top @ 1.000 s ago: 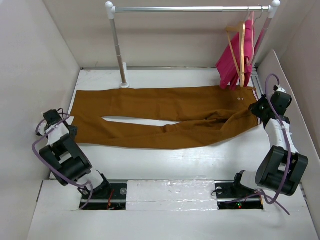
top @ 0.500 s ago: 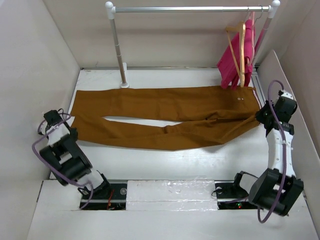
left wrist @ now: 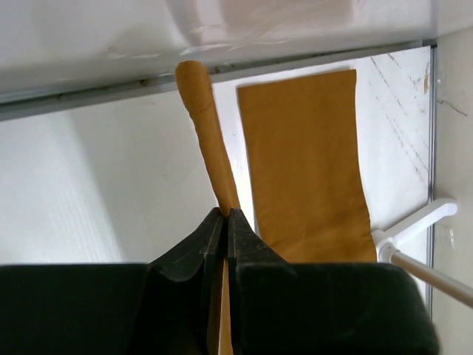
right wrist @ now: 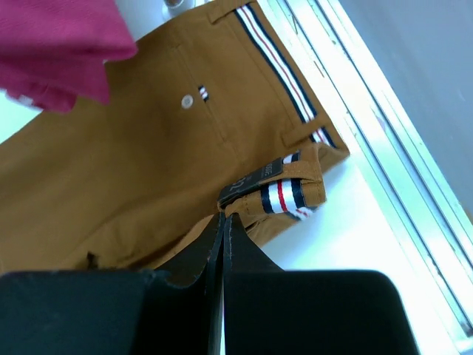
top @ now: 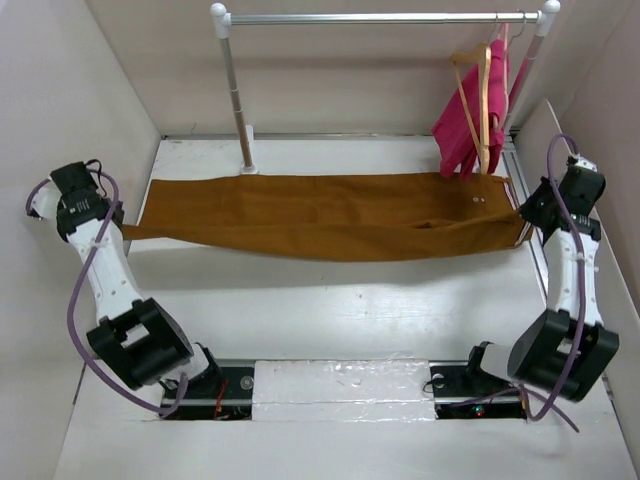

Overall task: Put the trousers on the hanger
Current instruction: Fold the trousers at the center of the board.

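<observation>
- While both hands pinch cloth, the trousers point(top: 330, 215) run as one long rust-brown band across the worktop point(top: 330, 300), legs to the L, waist to the R.
- Left hand point(top: 118, 232): closed on a leg end at the far L. Wrist view shows the fingers point(left wrist: 214, 237) shut tight w/ a narrow fold of brown cloth coming out between them.
- 2nd leg end lies flat on the worktop just beside that fold, hem square to the back wall.
- Right hand point(top: 522, 215): closed on the waist end at the R edge. Wrist view has the jaws shut on a folded-over bit of waistband w/ a dark label point(right wrist: 251, 181) + red/white/navy stripes.
- Striped inner waistband point(right wrist: 277, 63) shows along the top edge; small light button point(right wrist: 188, 101) near it.
- Hanger point(top: 486, 100): tan wood, hooked on the rail point(top: 380, 18) at the back R, above the waist end, not touching the trousers as far as I can tell.
- Pink garment point(top: 458, 130) hangs on the same rail right by the hanger; its lower edge is near the trousers' back R corner.
- Rail's L post point(top: 235, 90) stands just behind the trousers' back edge.
</observation>
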### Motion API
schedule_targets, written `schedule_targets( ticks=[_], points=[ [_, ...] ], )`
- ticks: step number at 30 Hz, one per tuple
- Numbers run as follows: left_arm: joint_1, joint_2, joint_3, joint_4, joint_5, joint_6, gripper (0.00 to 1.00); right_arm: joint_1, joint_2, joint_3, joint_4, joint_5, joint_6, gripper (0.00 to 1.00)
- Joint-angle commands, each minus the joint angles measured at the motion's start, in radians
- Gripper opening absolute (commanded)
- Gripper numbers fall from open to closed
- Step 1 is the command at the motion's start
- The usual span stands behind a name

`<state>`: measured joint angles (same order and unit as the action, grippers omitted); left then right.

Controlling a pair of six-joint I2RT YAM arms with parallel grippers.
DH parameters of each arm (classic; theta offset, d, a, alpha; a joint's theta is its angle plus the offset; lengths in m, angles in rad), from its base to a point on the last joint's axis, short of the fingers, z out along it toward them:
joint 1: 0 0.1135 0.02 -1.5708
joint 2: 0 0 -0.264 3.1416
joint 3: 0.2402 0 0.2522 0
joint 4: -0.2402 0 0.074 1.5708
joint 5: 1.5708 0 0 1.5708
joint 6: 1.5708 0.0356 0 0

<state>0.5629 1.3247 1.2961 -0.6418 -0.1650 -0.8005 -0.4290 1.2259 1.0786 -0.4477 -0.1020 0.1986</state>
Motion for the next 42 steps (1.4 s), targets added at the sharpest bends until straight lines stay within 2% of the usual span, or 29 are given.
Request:
schedule_targets(
  ticks=[1, 7, 11, 13, 15, 17, 19, 20, 21, 22, 23, 24, 25, 27, 30, 32, 34, 35, 36, 38, 39, 41, 42],
  points=[
    [-0.008, 0.082, 0.127, -0.004, -0.045, -0.017, 0.00, -0.011, 0.092, 0.112, 0.173, -0.011, 0.042, 0.00],
    [-0.076, 0.228, 0.238, 0.139, -0.050, 0.009, 0.00, -0.011, 0.403, 0.256, 0.243, -0.103, 0.079, 0.00],
    [-0.147, 0.354, 0.351, 0.214, -0.103, 0.043, 0.00, -0.002, 0.564, 0.447, 0.281, -0.105, 0.079, 0.00],
    [-0.196, 0.431, 0.429, 0.197, -0.123, 0.078, 0.00, -0.002, 0.662, 0.538, 0.233, -0.100, 0.058, 0.00],
    [-0.222, 0.569, 0.572, 0.133, -0.157, 0.096, 0.00, -0.002, 0.710, 0.614, 0.240, -0.103, 0.065, 0.00],
    [-0.244, 0.683, 0.702, 0.085, -0.198, 0.098, 0.00, -0.002, 0.753, 0.629, 0.280, -0.107, 0.091, 0.00],
    [-0.253, 0.734, 0.744, 0.087, -0.202, 0.099, 0.00, -0.002, 0.777, 0.652, 0.308, -0.119, 0.107, 0.02],
    [-0.253, 0.773, 0.762, 0.094, -0.193, 0.099, 0.00, 0.009, 0.794, 0.659, 0.317, -0.119, 0.104, 0.13],
    [-0.253, 0.791, 0.758, 0.106, -0.171, 0.106, 0.06, 0.009, 0.797, 0.662, 0.325, -0.117, 0.098, 0.49],
    [-0.239, 0.803, 0.746, 0.126, -0.128, 0.127, 0.22, 0.009, 0.797, 0.661, 0.326, -0.123, 0.082, 0.68],
    [-0.239, 0.829, 0.746, 0.110, -0.076, 0.132, 0.27, 0.009, 0.791, 0.655, 0.330, -0.134, 0.070, 0.80],
    [-0.230, 0.840, 0.749, 0.094, -0.074, 0.135, 0.35, 0.009, 0.784, 0.643, 0.340, -0.155, 0.064, 0.87],
    [-0.230, 0.846, 0.747, 0.085, -0.070, 0.155, 0.43, 0.009, 0.773, 0.603, 0.345, -0.166, 0.056, 0.89],
    [-0.241, 0.831, 0.743, 0.039, -0.090, 0.187, 0.44, 0.009, 0.700, 0.545, 0.362, -0.182, 0.042, 0.94],
    [-0.251, 0.708, 0.606, 0.097, -0.120, 0.216, 0.58, 0.009, 0.566, 0.388, 0.400, -0.182, 0.022, 0.96],
    [-0.251, 0.595, 0.475, 0.132, -0.137, 0.207, 0.59, 0.009, 0.497, 0.260, 0.415, -0.189, 0.024, 0.95],
    [-0.251, 0.518, 0.370, 0.171, -0.156, 0.193, 0.59, 0.024, 0.384, 0.161, 0.481, -0.165, 0.059, 0.88],
    [-0.251, 0.449, 0.267, 0.192, -0.180, 0.184, 0.59, 0.035, 0.345, 0.121, 0.483, -0.150, 0.068, 0.79],
    [-0.251, 0.414, 0.212, 0.206, -0.186, 0.176, 0.59, 0.035, 0.315, 0.062, 0.481, -0.140, 0.079, 0.44],
    [-0.251, 0.328, 0.037, 0.291, -0.177, 0.150, 0.55, 0.078, 0.236, 0.011, 0.495, -0.124, 0.107, 0.17],
    [-0.241, 0.305, -0.007, 0.327, -0.151, 0.141, 0.55, 0.094, 0.215, -0.020, 0.510, -0.096, 0.105, 0.00],
    [-0.192, 0.291, -0.107, 0.431, -0.029, 0.130, 0.56, 0.150, 0.187, -0.028, 0.515, -0.081, 0.073, 0.00],
    [-0.183, 0.307, -0.109, 0.444, -0.002, 0.126, 0.56, 0.160, 0.190, -0.020, 0.479, -0.088, 0.056, 0.00]
  ],
)
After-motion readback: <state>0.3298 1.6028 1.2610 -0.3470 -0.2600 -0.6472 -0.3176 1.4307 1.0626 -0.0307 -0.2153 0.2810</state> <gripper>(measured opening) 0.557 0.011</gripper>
